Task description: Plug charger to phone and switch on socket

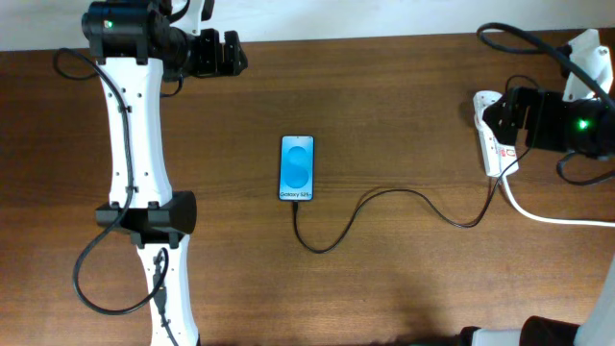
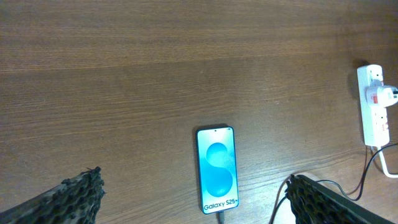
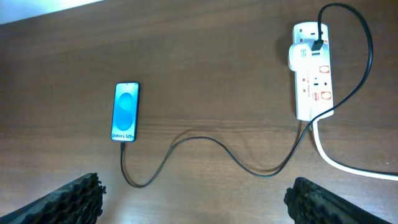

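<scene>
The phone (image 1: 297, 168) lies flat mid-table with its blue screen lit. It also shows in the left wrist view (image 2: 217, 168) and the right wrist view (image 3: 125, 112). The charger cable (image 1: 384, 193) runs from the phone's bottom edge, where its tip (image 2: 219, 215) sits, in loops (image 3: 205, 140) to a white adapter (image 3: 301, 56) on the socket (image 3: 313, 74). The socket (image 1: 493, 144) lies at the right and also shows in the left wrist view (image 2: 373, 106). My left gripper (image 1: 235, 53) is open and empty at the far left (image 2: 194, 190). My right gripper (image 1: 490, 117) is open and empty above the socket (image 3: 194, 190).
The socket's thick white cord (image 1: 553, 216) curves off to the right edge (image 3: 348, 165). The left arm (image 1: 135, 144) stretches along the table's left side. The table's far edge runs close behind the socket.
</scene>
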